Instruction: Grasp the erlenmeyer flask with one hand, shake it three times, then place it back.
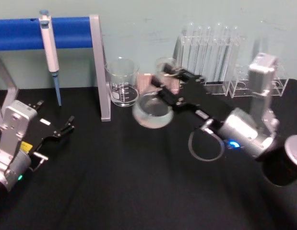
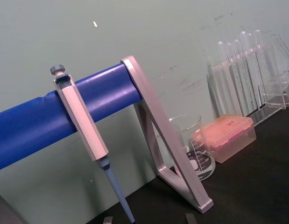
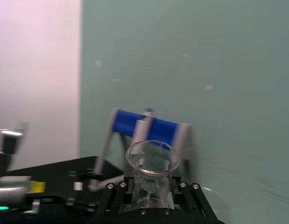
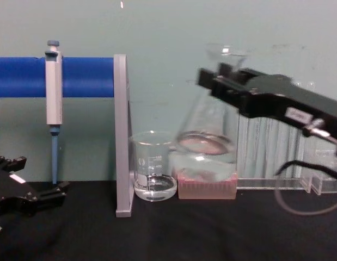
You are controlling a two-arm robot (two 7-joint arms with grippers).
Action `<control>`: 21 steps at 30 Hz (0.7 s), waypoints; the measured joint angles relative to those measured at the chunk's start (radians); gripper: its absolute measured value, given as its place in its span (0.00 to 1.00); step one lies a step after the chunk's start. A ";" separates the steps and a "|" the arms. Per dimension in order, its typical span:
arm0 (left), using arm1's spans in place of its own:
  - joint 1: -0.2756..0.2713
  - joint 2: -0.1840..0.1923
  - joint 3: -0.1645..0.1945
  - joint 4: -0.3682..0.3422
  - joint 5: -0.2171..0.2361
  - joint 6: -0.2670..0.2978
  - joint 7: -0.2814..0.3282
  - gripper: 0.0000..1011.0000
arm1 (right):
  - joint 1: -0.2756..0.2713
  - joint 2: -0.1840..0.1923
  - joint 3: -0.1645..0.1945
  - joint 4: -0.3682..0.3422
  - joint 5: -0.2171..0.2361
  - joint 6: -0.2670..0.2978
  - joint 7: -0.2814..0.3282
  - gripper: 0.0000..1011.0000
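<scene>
The erlenmeyer flask [image 1: 152, 111] hangs in the air above the black table, tilted, with a little clear liquid in its wide base. My right gripper [image 1: 168, 79] is shut on its narrow neck. The chest view shows the flask [image 4: 203, 147] lifted in front of the pink box, the right gripper [image 4: 225, 81] clamped just below the flared rim. In the right wrist view the flask's rim [image 3: 152, 158] rises between the right gripper [image 3: 151, 189] fingers. My left gripper [image 1: 54, 115] rests open low at the table's left, also seen in the chest view [image 4: 40, 174].
A glass beaker [image 1: 123, 84] stands beside the grey stand leg [image 1: 101, 72]. A pipette [image 1: 50, 48] hangs on the blue bar [image 1: 18, 33]. A pink tip box [image 4: 206, 187] and a rack of test tubes [image 1: 210, 52] stand at the back.
</scene>
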 joint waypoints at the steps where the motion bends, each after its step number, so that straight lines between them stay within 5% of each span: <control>1: 0.000 0.000 0.000 0.000 0.000 0.000 0.000 0.99 | -0.008 0.004 0.010 -0.006 -0.003 0.000 -0.013 0.45; 11: 0.000 0.000 0.000 0.000 0.000 0.000 0.000 0.99 | -0.141 0.074 0.171 -0.105 -0.023 0.024 -0.163 0.45; 21: 0.000 0.000 0.000 0.000 0.000 0.000 0.000 0.99 | -0.193 0.078 0.234 -0.136 -0.034 0.039 -0.198 0.45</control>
